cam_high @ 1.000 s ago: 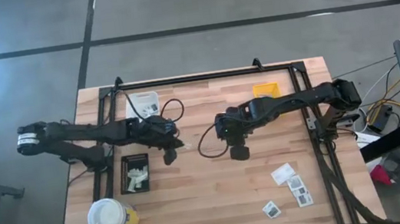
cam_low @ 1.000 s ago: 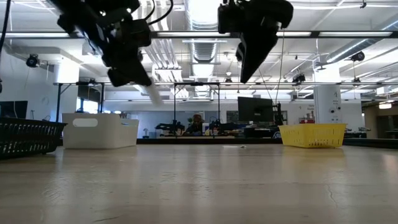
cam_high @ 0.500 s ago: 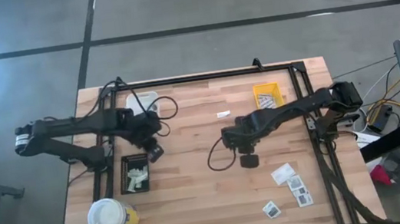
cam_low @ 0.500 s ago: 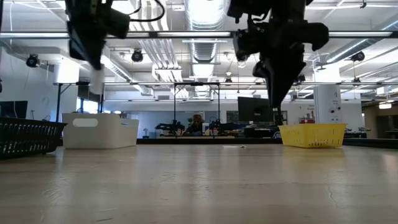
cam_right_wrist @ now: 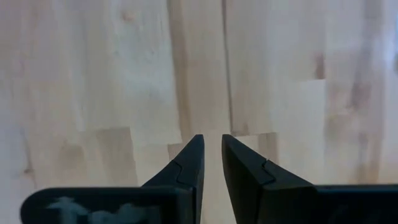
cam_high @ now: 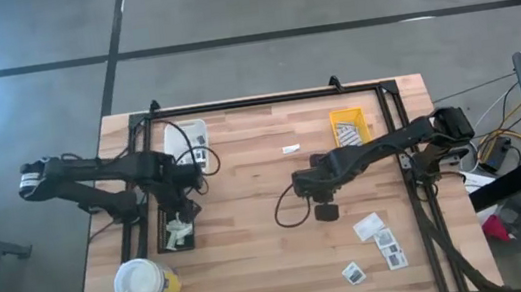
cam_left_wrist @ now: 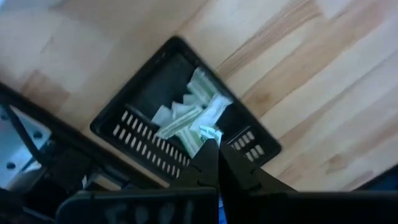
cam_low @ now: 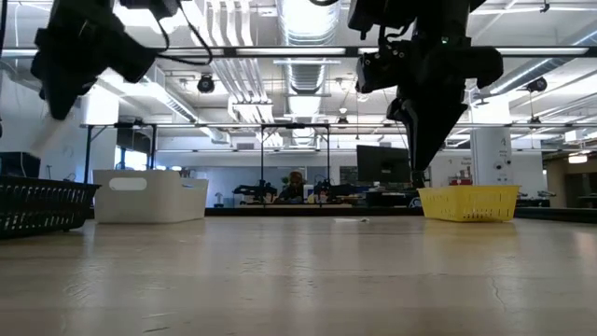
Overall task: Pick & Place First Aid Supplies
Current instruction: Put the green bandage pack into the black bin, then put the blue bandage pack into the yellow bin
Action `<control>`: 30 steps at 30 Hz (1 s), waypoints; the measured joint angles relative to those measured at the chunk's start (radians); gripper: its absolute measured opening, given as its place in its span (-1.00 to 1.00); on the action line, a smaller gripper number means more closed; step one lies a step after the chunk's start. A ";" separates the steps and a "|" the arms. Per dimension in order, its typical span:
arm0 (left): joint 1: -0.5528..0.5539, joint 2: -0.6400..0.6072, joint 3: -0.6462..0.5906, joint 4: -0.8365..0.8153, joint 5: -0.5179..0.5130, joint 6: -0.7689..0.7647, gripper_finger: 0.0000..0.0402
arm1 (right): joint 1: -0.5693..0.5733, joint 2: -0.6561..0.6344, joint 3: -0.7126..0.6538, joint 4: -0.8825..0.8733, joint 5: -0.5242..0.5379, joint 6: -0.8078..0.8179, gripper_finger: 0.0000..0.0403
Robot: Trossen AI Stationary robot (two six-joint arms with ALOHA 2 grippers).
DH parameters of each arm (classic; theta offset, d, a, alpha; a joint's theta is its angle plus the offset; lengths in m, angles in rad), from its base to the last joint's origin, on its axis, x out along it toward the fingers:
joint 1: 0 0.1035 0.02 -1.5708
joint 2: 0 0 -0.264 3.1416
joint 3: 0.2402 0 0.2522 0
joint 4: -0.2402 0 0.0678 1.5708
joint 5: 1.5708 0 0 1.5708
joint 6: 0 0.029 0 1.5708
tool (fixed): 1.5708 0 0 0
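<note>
Loose packets (cam_high: 378, 234), white w/ dark grey print, lay flat on the tabletop (cam_high: 276, 265) near its front-right corner; biggest one (cam_high: 369, 225) sat nearest the centre, long axis angled across the boards. More supplies were piled in the black tray (cam_high: 164, 241) at left and in the yellow tray (cam_high: 346, 116) at back right.

Right claw (cam_high: 325, 212) hung above bare wood just inward of that cluster, fingers a narrow gap apart, nothing between them. So packets lay right and slightly toward the front edge from it; clearly the nearer arm.

Left claw (cam_left_wrist: 213, 147) was clenched over the black tray; a small white-green piece (cam_left_wrist: 210, 132) showed at its tip, cannot tell if gripped.
</note>
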 joint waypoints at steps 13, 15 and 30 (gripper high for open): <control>-0.014 0.001 -0.188 0.133 0.163 -0.017 -0.99 | 0.015 -0.215 -0.170 0.039 0.102 0.167 -0.74; -0.014 0.001 -0.205 0.159 0.188 -0.016 -0.97 | 0.015 -0.275 -0.221 0.072 0.105 0.195 -0.74; -0.002 0.001 -0.189 0.184 0.206 -0.002 -0.66 | 0.015 -0.714 -0.550 0.333 0.106 0.352 -0.74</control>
